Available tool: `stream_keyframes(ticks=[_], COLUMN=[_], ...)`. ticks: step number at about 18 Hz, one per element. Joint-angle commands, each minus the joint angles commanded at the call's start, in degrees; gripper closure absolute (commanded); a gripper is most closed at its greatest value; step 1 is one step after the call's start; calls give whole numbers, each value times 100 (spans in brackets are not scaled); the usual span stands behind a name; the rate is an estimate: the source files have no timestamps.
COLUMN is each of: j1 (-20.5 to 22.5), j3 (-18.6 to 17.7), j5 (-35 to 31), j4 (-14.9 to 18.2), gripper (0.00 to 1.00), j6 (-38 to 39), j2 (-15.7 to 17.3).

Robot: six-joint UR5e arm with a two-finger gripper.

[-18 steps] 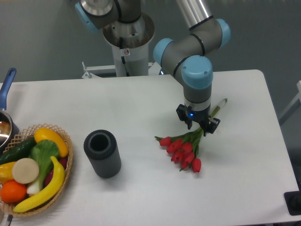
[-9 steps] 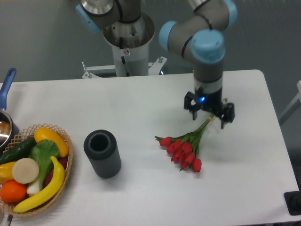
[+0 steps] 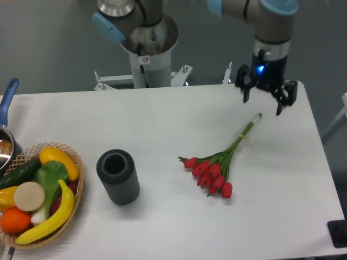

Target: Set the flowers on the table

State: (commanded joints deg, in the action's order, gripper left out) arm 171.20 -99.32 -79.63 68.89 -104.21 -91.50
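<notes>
Now the flowers (image 3: pixel 212 171) lie flat on the table (image 3: pixel 162 124), centre right — the gripper (image 3: pixel 264 98) hangs upper right, fingers spread, holding nothing.

The tabletop (image 3: pixel 162 114) looks smooth, matt white, the dark cylinder (image 3: pixel 118 176) ribbed and matt like rubber, the basket (image 3: pixel 76 203) woven wicker, and the banana (image 3: pixel 51 219) glossy plastic.

Red flowers (image 3: pixel 210 171) with green stems, white table (image 3: pixel 162 124), dark grey, perhaps black, cylinder (image 3: pixel 117 176)
</notes>
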Motion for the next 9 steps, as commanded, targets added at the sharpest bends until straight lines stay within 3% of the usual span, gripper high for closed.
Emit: stream_keyframes(ticks=[3,9], j1=[246,282], j3=[27,53], j5=[0,26], j4=[256,265], gripper=[0,0], j6=[-538,-575], j2=[132,141])
